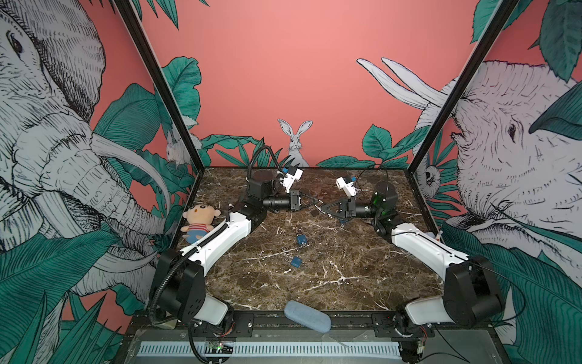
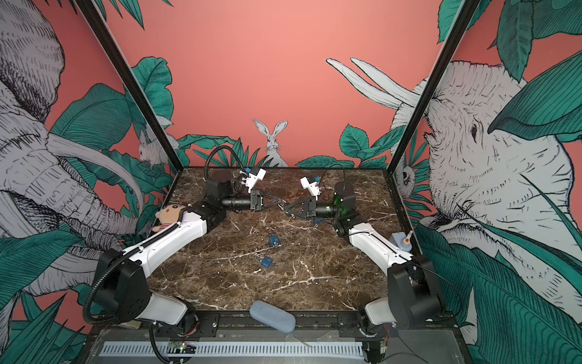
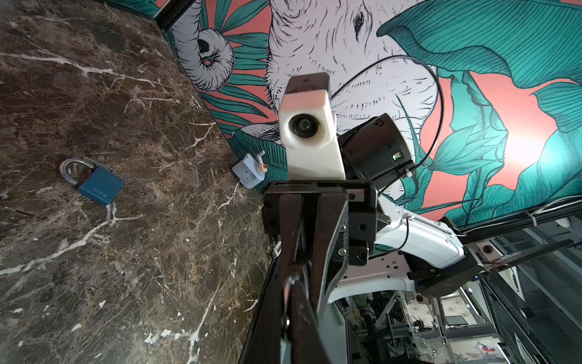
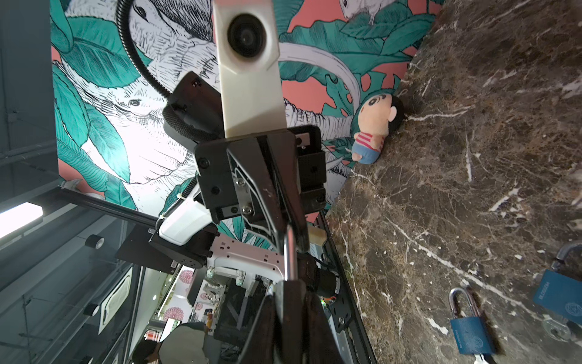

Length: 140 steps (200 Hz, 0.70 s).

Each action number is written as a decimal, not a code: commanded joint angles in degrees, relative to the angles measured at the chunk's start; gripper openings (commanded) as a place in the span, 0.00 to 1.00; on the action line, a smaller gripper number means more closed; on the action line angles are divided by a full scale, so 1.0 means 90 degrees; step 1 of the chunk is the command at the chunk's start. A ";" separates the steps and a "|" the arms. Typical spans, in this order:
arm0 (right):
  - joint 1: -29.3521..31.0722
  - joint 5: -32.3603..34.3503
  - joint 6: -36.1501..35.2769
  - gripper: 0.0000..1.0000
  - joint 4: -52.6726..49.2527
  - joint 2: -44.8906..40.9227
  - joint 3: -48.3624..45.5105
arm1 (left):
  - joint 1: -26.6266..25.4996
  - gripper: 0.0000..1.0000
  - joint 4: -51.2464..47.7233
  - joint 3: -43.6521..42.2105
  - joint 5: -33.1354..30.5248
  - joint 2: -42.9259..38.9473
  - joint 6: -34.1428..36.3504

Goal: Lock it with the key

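Left gripper [image 1: 316, 201]: clenched. Right gripper [image 1: 322, 208]: jaws narrow. Meet tip to tip above the far middle of the table [image 1: 346, 283], both pinching one bright metal piece [image 4: 289, 252]; key or shackle, too small to tell. Likely faced off thus for steadying on one side and turning on the other. Blue padlock [image 1: 301, 237] and second blue padlock [image 1: 295, 261]: loose on the marble, well apart from both.

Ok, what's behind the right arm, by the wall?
A pale blue box with a cream knob, by the wall. In a top view the right arm covers its lower part.
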 commanded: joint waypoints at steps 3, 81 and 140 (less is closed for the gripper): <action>0.0114 0.0378 -0.0445 0.00 0.0322 -0.0134 0.0466 | -0.0483 0.00 -0.0748 -0.0289 0.0129 -0.0056 0.0234; 0.0116 0.0482 -0.0694 0.00 0.0079 0.0110 0.0726 | -0.1377 0.00 -0.0245 -0.1054 -0.0149 0.0016 -0.0157; 0.0121 0.0421 -0.0927 0.00 -0.0202 0.0389 0.0961 | -0.1621 0.00 0.0270 -0.1240 -0.0320 0.0046 -0.0456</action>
